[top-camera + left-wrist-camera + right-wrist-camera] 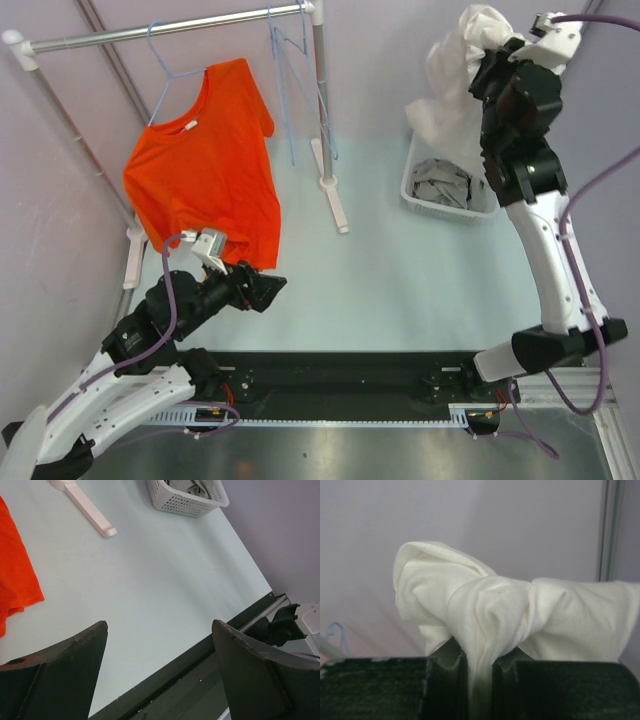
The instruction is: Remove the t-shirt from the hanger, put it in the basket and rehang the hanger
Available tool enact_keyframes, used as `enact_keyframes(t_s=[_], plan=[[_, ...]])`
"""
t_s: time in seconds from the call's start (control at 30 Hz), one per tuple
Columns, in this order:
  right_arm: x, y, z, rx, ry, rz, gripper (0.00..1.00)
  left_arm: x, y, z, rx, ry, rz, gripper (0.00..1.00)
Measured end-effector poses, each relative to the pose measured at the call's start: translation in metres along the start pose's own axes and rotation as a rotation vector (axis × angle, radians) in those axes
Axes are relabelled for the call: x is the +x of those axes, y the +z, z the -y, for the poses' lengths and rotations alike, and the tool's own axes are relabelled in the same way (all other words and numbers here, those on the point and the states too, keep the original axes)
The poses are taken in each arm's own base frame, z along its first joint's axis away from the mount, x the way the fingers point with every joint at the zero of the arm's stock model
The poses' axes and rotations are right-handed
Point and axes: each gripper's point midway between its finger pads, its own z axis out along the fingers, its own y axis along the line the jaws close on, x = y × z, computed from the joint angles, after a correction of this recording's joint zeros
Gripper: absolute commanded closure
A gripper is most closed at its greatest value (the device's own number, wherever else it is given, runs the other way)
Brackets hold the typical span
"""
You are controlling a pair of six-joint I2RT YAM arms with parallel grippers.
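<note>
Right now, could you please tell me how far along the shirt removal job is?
Done: a white t-shirt is off any hanger. In hand: the right gripper is shut on it, held above the basket containing a grey garment. Remaining: the orange t-shirt hangs on its blue hanger, and the left gripper is open near its hem, empty.

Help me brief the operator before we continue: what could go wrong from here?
1. The right claw is shut on the white garment, held high over the basket's far corner; released there, it may drape over the rim.
2. The orange t-shirt hangs crooked on the blue hanger; if the open left claw tugs its hem, the hanger could slide or come off the rail.
</note>
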Motion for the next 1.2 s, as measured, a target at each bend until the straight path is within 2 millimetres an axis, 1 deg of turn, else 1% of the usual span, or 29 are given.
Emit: enact_keyframes(t_s=[0.03,0.07,0.13,0.17,0.2,0.27,0.3,0.37,0.4,0.43,0.5,0.53,0.57,0.6,0.63,0.67,0.7,0.73,0.77,0.8,0.83,0.9,0.93,1.03,1.13,1.17,1.2], plan=[[0.013,0.01,0.004,0.01,-0.017,-0.02,1.0,-0.001,-0.001,0.0,-0.004,0.004,0.004,0.1],[0.032,0.024,0.01,0.024,-0.037,-0.05,1.0,-0.003,-0.001,-0.001,-0.007,0.007,0.006,0.1],[0.08,0.043,0.027,0.048,-0.075,-0.135,1.0,-0.003,-0.002,-0.003,-0.017,0.018,0.007,0.1],[0.109,0.047,0.037,0.065,-0.092,-0.19,1.0,-0.003,-0.002,-0.005,-0.024,0.023,0.007,0.1],[0.133,0.048,0.046,0.079,-0.104,-0.239,1.0,-0.002,-0.002,-0.006,-0.03,0.027,0.006,0.1],[0.189,0.046,0.067,0.106,-0.121,-0.358,1.0,-0.001,-0.002,-0.008,-0.037,0.033,0.001,0.1],[0.214,0.045,0.074,0.115,-0.125,-0.415,1.0,0.0,-0.002,-0.008,-0.04,0.034,-0.002,0.1],[0.257,0.048,0.083,0.127,-0.121,-0.509,0.98,0.0,-0.002,-0.01,-0.047,0.035,-0.003,0.1],[0.276,0.052,0.088,0.132,-0.115,-0.547,0.93,0.0,-0.002,-0.01,-0.05,0.036,-0.002,0.1],[0.296,0.055,0.091,0.136,-0.11,-0.593,0.79,-0.001,-0.002,-0.011,-0.055,0.036,0.001,0.1],[0.338,0.063,0.097,0.154,-0.094,-0.7,0.7,-0.002,-0.003,-0.012,-0.063,0.036,0.006,0.09],[0.358,0.069,0.1,0.159,-0.082,-0.758,0.64,-0.004,-0.004,-0.013,-0.068,0.035,0.008,0.09],[0.376,0.072,0.102,0.165,-0.072,-0.831,0.61,-0.006,-0.005,-0.013,-0.073,0.034,0.011,0.09],[0.391,0.078,0.104,0.171,-0.054,-0.878,0.59,-0.008,-0.006,-0.013,-0.078,0.034,0.013,0.08],[0.405,0.086,0.107,0.177,-0.039,-0.916,0.5,-0.011,-0.007,-0.013,-0.086,0.033,0.017,0.07],[0.416,0.088,0.112,0.188,-0.028,-0.959,0.43,-0.014,-0.009,-0.012,-0.094,0.034,0.018,0.06],[0.425,0.085,0.117,0.207,-0.025,-1.007,0.36,-0.018,-0.01,-0.012,-0.103,0.035,0.02,0.03],[0.429,0.082,0.121,0.223,-0.026,-1.039,0.26,-0.023,-0.012,-0.012,-0.114,0.036,0.023,0.01],[0.43,0.076,0.126,0.242,-0.038,-1.066,0.22,-0.029,-0.013,-0.012,-0.127,0.038,0.028,0.0],[0.429,0.067,0.13,0.263,-0.058,-1.096,0.14,-0.035,-0.015,-0.012,-0.148,0.041,0.034,0.0],[0.422,0.062,0.129,0.272,-0.061,-1.102,0.01,-0.042,-0.017,-0.013,-0.165,0.043,0.045,0.0],[0.4,0.051,0.117,0.262,-0.067,-1.097,0.0,-0.061,-0.021,-0.013,-0.205,0.061,0.072,0.0],[0.384,0.046,0.109,0.249,-0.068,-1.082,0.0,-0.073,-0.023,-0.011,-0.224,0.074,0.09,0.0],[0.322,0.03,0.083,0.202,-0.057,-0.999,0.0,-0.104,-0.023,-0.008,-0.259,0.101,0.136,0.0],[0.25,0.013,0.054,0.139,-0.03,-0.876,0.0,-0.138,-0.017,-0.011,-0.321,0.122,0.168,0.0],[0.23,0.005,0.046,0.123,-0.024,-0.839,0.0,-0.148,-0.014,-0.014,-0.344,0.126,0.179,0.0],[0.217,-0.008,0.039,0.105,-0.027,-0.818,0.01,-0.159,-0.01,-0.017,-0.366,0.132,0.188,0.0]])
